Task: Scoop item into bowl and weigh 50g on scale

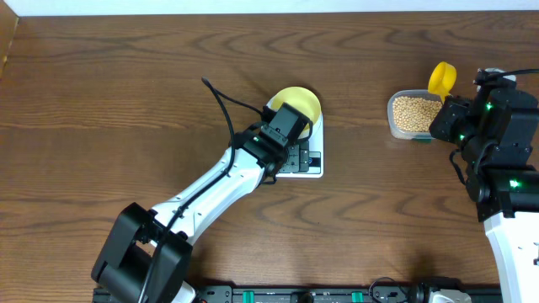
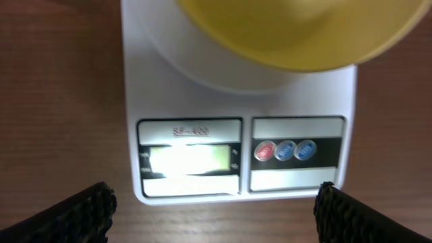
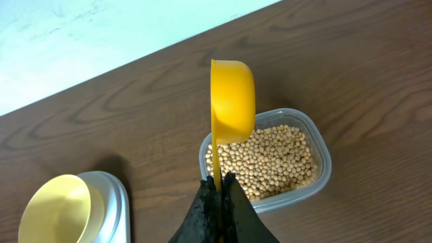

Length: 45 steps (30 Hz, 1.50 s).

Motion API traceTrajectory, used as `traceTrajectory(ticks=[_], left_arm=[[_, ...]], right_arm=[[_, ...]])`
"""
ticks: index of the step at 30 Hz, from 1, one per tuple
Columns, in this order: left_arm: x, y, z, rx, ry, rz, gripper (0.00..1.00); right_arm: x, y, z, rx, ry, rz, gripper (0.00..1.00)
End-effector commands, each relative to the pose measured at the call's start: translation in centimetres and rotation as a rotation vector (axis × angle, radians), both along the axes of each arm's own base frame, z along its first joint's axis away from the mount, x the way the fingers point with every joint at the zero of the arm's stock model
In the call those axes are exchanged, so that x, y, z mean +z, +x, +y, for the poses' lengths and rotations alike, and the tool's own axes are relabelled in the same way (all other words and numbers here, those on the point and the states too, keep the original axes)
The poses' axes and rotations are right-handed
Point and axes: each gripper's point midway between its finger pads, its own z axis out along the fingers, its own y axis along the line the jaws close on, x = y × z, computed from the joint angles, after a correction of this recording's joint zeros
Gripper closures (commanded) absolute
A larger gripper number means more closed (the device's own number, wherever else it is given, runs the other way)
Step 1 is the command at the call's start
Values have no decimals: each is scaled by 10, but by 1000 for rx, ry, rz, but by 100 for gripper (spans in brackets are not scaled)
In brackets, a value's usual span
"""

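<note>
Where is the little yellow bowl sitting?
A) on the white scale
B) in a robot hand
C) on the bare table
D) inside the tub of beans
A: the yellow bowl sits on top of the white scale, over its round platform.

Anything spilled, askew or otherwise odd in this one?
Nothing stands out. The beans are all in the tub, with none on the table. The bowl sits on the scale and looks empty. The right gripper holds the scoop above the tub.
</note>
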Motion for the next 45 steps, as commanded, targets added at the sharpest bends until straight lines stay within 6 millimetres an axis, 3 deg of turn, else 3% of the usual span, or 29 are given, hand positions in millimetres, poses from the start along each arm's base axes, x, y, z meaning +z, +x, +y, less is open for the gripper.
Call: traceTrajectory(ticks=[1,5,13,45], left_arm=[[-4,8,13,38,68,-44,4],[-9,8,14,38,78,-36,4],[-37,7,5,1,79,19,4],[-59,8,5,-19,109,44,4]], right_arm=[[7,0,-2,-8,6,-16,99],[7,0,-1,-7,7,-16,99],[6,0,-1,-8,7,-13,99],[6,0,-2,-8,7,-12,99]])
